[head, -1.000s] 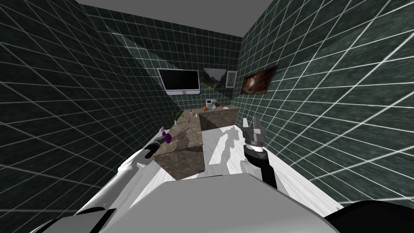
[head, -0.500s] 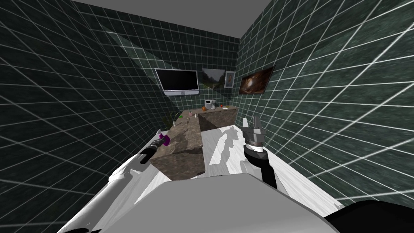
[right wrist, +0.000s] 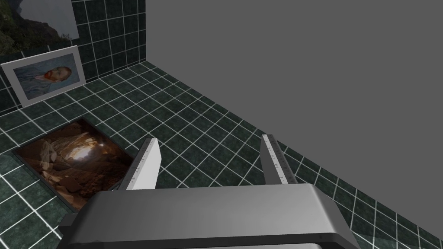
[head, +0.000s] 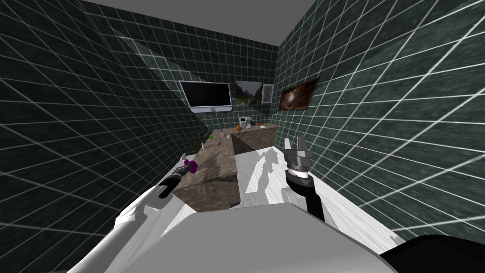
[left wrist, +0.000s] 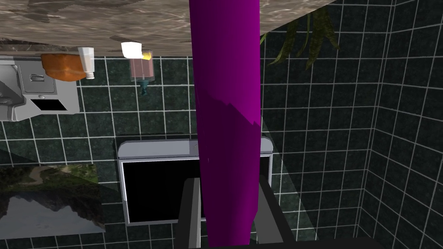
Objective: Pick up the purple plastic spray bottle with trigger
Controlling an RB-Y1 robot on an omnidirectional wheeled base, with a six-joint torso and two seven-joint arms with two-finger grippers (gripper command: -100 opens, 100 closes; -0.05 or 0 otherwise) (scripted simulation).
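**Purple plastic spray bottle point(left wrist: 227, 108) pinched between the left gripper's point(left wrist: 227, 183) fingers, at the brown marbled stone counter's point(head: 215, 163) left edge.**
Best to lift slowly and straight, grip firm, clear of the counter edge; the right gripper point(right wrist: 209, 145) hangs spread open, well apart.

Dim: dark tiled walls point(head: 94, 118) crossed by a slanted light band point(head: 156, 61), lines splaying toward corners. A hard-edged shadow point(head: 263, 166) marks the white floor point(head: 350, 218) beside the right jaws; the purple bottle point(left wrist: 225, 108) darkens toward the left jaws.
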